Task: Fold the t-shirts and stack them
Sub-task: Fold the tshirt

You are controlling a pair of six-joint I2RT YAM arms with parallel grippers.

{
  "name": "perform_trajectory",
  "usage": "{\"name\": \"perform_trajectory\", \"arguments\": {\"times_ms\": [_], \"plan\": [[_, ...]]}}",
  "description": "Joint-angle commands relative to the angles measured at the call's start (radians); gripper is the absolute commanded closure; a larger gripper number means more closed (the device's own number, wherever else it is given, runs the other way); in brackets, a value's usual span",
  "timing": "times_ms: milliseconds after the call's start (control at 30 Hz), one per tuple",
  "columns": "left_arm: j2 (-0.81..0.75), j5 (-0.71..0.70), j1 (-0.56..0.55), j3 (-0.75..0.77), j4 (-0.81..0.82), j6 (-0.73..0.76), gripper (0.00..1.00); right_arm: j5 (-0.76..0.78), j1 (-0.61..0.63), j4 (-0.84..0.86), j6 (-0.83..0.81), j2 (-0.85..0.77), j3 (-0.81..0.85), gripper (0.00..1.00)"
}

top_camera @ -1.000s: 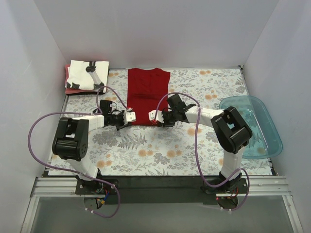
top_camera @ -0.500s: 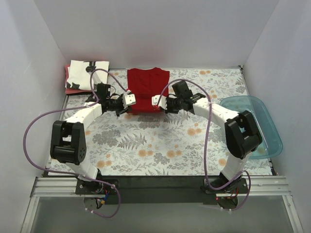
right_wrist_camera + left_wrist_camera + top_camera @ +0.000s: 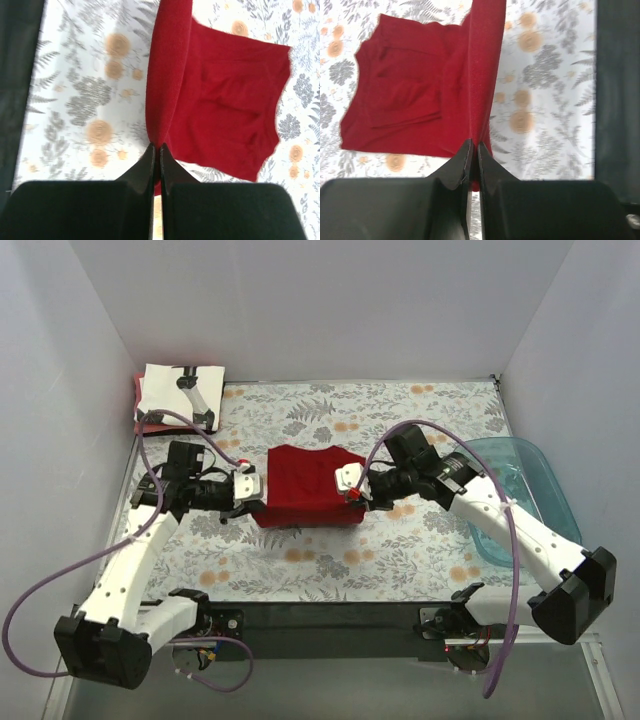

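The floppy dark red cloth t-shirt [image 3: 305, 498] hangs between the two pincers. The left pincer [image 3: 474, 149] and the right pincer [image 3: 156, 148] each pinch tight on its edge. It looks light and saggy, so hold both corners.

Plain white walls [image 3: 320, 310] are enclosing the grey floral-patterned table cloth [image 3: 400, 540] behind, left and right; even light is falling on it; a flat black strip [image 3: 330, 615] is bordering its near edge.

Tub: we see a translucent teal plastic tub [image 3: 530, 475] at centre right of the top view.
Cloth: we see a grey floral table cloth [image 3: 400, 415] filling the middle, with orange blooms among grey ferns.
Walls: we see plain white panels [image 3: 320, 300] across the top.
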Motion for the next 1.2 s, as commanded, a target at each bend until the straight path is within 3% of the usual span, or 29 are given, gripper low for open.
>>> {"name": "perform_trajectory", "arguments": {"times_ms": [0,167,267,400,533,733,900,1167], "plan": [[-0.067,0.030,0.001,0.019,-0.167,-0.032,1.00,-0.045,-0.002,-0.130,0.076,-0.043,0.033,0.99],[0.088,-0.044,0.001,0.115,-0.027,-0.129,1.00,-0.024,-0.048,-0.138,-0.004,0.049,0.073,0.99],[0.224,-0.094,0.001,0.149,0.139,-0.174,1.00,-0.026,-0.096,-0.138,-0.072,0.165,0.115,0.99],[0.419,-0.102,0.001,0.256,0.205,-0.165,1.00,-0.035,-0.189,-0.104,-0.188,0.354,0.173,0.99],[0.592,-0.119,0.003,0.284,0.346,-0.201,1.00,-0.058,-0.275,-0.104,-0.218,0.546,0.311,0.99],[0.878,-0.208,0.001,0.382,0.452,-0.257,1.00,-0.046,-0.283,-0.101,-0.228,0.813,0.487,0.99],[0.901,-0.230,0.001,0.338,0.520,-0.279,1.00,-0.063,-0.278,-0.101,-0.165,0.905,0.553,0.99],[0.751,-0.197,0.001,0.261,0.502,-0.300,1.00,-0.067,-0.254,-0.102,-0.099,0.795,0.460,0.99]]}}
